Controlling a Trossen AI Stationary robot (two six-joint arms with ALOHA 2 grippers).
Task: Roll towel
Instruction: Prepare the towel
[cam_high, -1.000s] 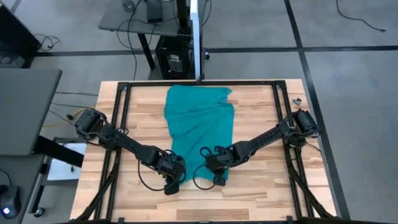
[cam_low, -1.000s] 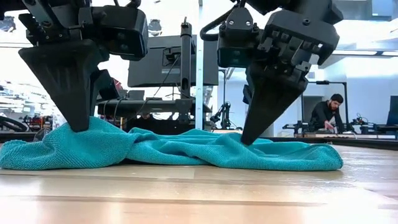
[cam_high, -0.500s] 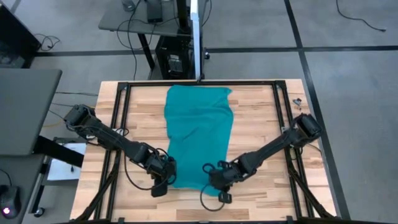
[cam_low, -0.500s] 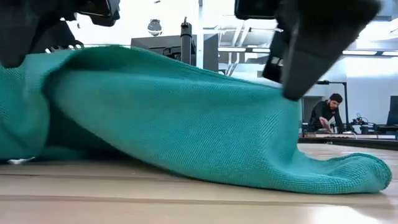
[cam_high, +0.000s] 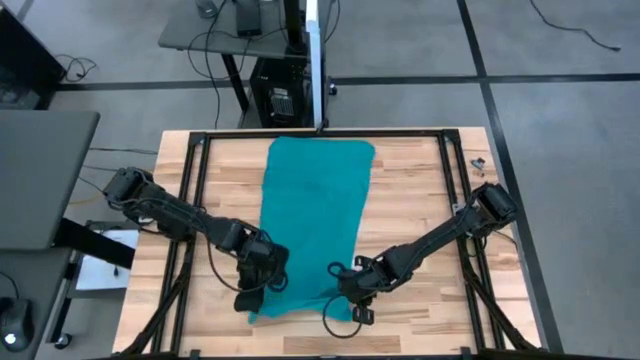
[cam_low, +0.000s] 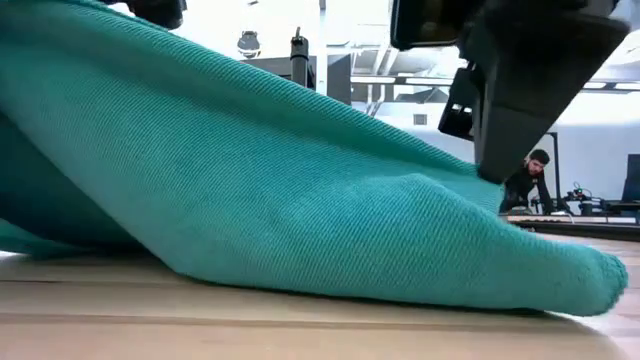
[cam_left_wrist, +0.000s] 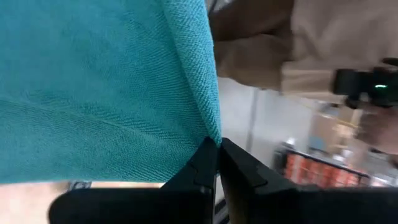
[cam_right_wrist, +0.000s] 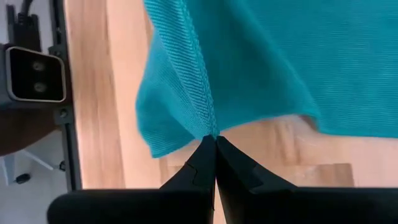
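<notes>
Towel (cam_high: 312, 215): stretched from table's (cam_high: 420, 210) 12 o'clock edge toward 6 o'clock, near end lifted.
Left gripper (cam_high: 250, 300): at 7 o'clock, pinching towel's near corner.
Right gripper (cam_high: 358, 308): at 5 o'clock, clamped on the other near corner.

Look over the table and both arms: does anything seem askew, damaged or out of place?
Nothing looks damaged or spilled. The teal towel lies stretched along the table, about as wide at the far end as near the arms. The left pincer and right pincer each pinch a near corner, lifting that edge off the wood.
</notes>
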